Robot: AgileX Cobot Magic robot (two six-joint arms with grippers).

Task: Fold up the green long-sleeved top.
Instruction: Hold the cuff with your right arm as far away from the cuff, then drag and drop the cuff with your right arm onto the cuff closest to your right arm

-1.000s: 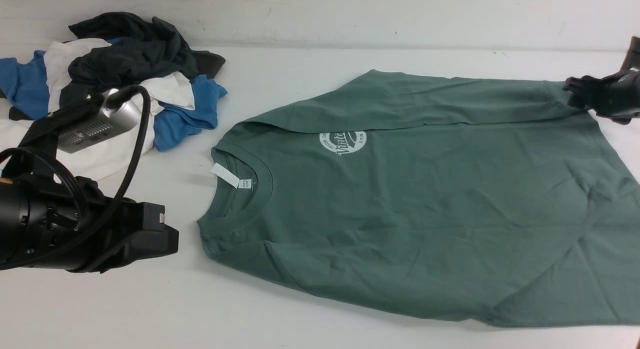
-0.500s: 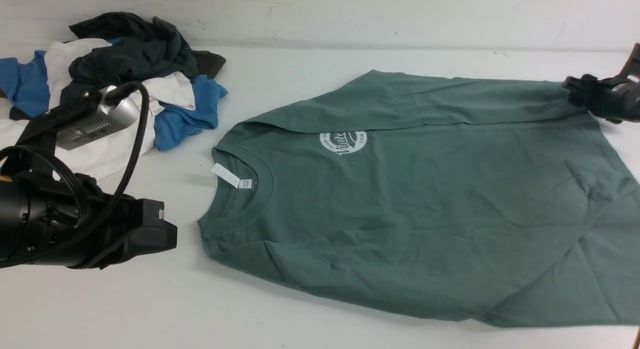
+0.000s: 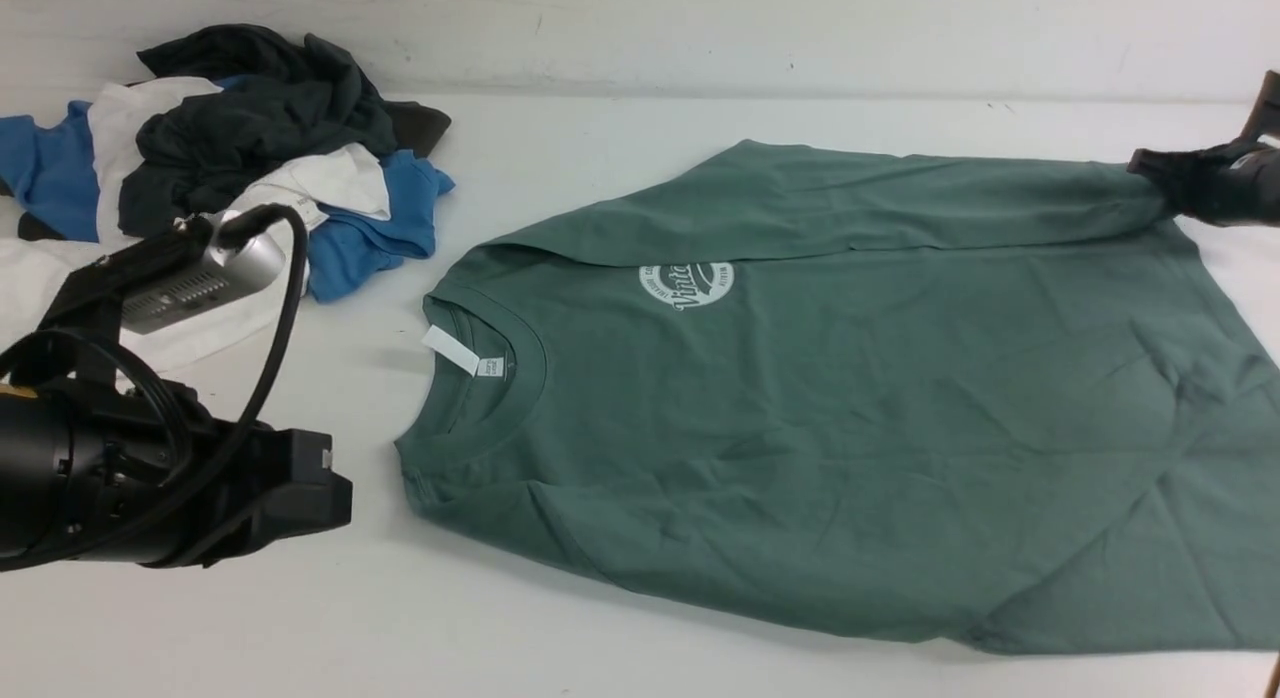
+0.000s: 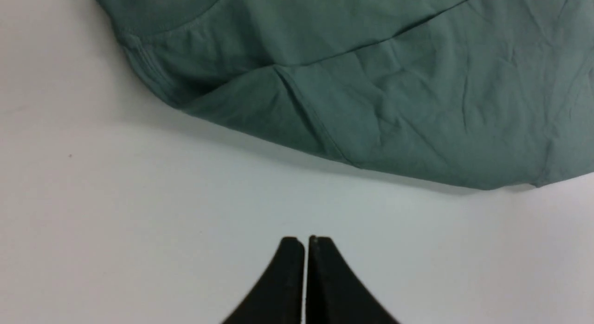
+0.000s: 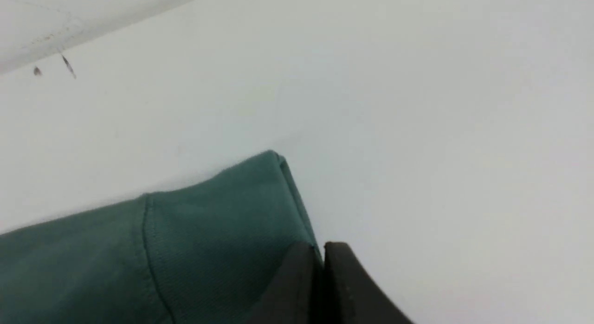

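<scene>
1. Front view, principal article: I have one large sage-green cotton top with a ribbed crew neck [image 3: 700, 408], laid out on a white tabletop [image 3: 250, 618]. Its collar lies toward the left and its body stretches rightward, running out of frame. A long folded band of its cloth lies along the far side, partly covering the round white printed logo [image 3: 687, 285] on the chest.
2. Front view, fittings: one white fabric neck tag [image 3: 451, 351] and a smaller printed label [image 3: 490, 367], both at the collar opening. The near side carries creases and a folded-under edge.
3. Front view, left arm: my black left gripper [image 3: 325, 498] hovers just beside the collar, apart from the cloth.
4. Front view, right arm: my dark right gripper [image 3: 1150, 173] is at the far right corner of the folded band, touching the green cloth.
5. Front view, sundries: one heap of blue, white and dark garments [image 3: 250, 168], at the far left, well apart from the top's body.
6. Left wrist view: I see the collar edge and the near border of the top. The left jaws are pressed together on nothing, over bare tabletop.
7. Right wrist view: a seamed, layered end of the green fabric reaches the fingertips. The right jaws are closed, pinching the edge of the top.
</scene>
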